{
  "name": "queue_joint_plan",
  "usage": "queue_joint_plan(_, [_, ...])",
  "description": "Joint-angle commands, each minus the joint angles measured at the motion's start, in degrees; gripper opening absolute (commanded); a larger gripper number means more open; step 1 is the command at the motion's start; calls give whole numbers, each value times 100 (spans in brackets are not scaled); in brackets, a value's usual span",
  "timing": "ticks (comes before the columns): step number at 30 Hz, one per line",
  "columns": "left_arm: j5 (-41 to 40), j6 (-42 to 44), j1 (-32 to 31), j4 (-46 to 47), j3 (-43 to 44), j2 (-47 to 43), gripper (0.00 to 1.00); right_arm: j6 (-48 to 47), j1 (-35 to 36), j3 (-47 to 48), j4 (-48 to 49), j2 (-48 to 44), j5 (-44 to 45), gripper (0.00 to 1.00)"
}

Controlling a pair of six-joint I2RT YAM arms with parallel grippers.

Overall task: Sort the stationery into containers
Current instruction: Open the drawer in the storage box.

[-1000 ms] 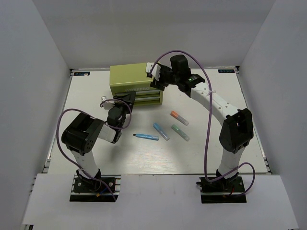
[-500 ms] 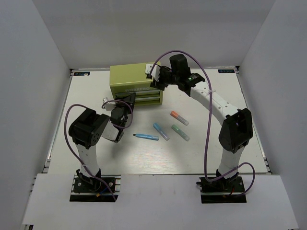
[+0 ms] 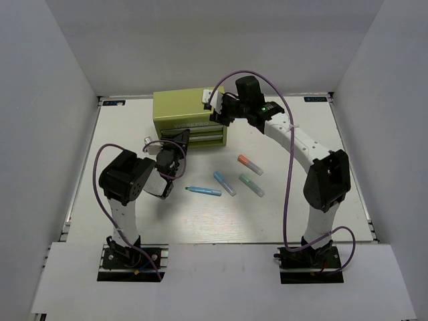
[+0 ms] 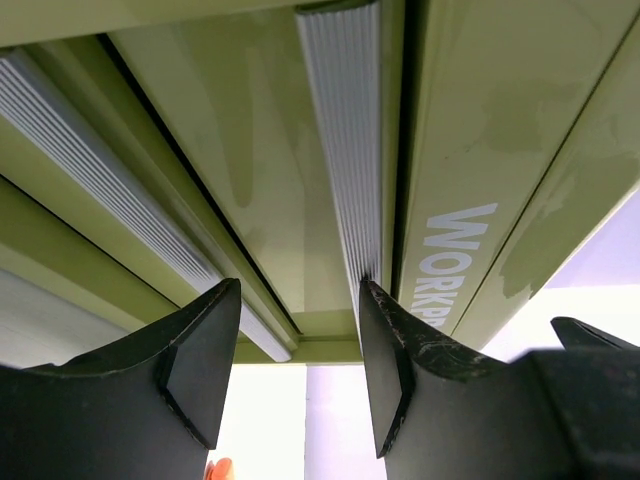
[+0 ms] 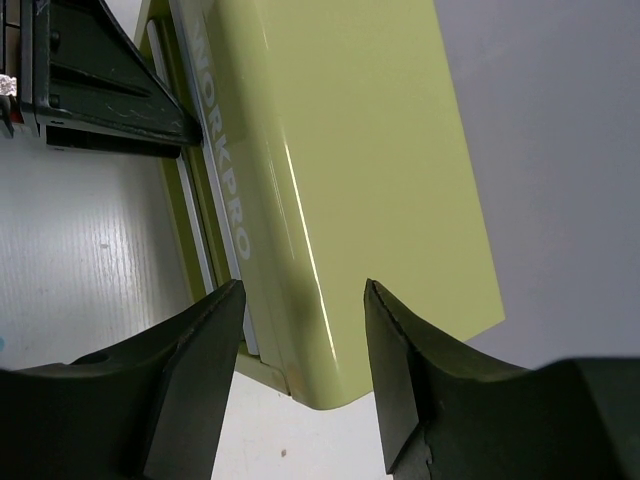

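Observation:
The olive tool chest stands at the back of the table, both drawers shut. My left gripper is open at the drawer fronts. In the left wrist view one fingertip rests against the upper drawer's ribbed silver handle. My right gripper is open over the chest's right end, and in the right wrist view it straddles that corner of the chest. The orange-capped pen, light blue pen, green pen and thin bright-blue pen lie loose in front of the chest.
White walls close in the table on the left, right and back. The left arm's elbow sits near the table's left front. The right arm spans the right side above the pens.
The left arm's elbow has shifted slightly right and toward the table's back, its gripper staying at the drawer fronts. The right arm and the pens have barely moved.

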Motion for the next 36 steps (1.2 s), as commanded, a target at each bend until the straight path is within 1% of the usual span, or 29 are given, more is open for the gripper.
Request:
queue_joint_plan(1, [70,-9,-12,1080,56,78,60,31,-8,208,45,25,-45,57])
queue_joint_plan(6, [272,-9,-65,1493,56,184,58,40,-25,190,54,43,-45,57])
queue_joint_plan(12, [439,-9,-65,1915,56,350,58,40,-26,155,80,51,-10,57])
queue_joint_plan(18, [702,175,-65,2135,162,351,58,22,-34,102,141,34,25,57])
queue_joint_plan(23, [869,298,-65,1987,267,176,58,22,-43,58,159,25,52,57])
queue_joint_plan(36, [984,465,-65,1925,373,-45,58,22,-43,23,256,25,96,57])
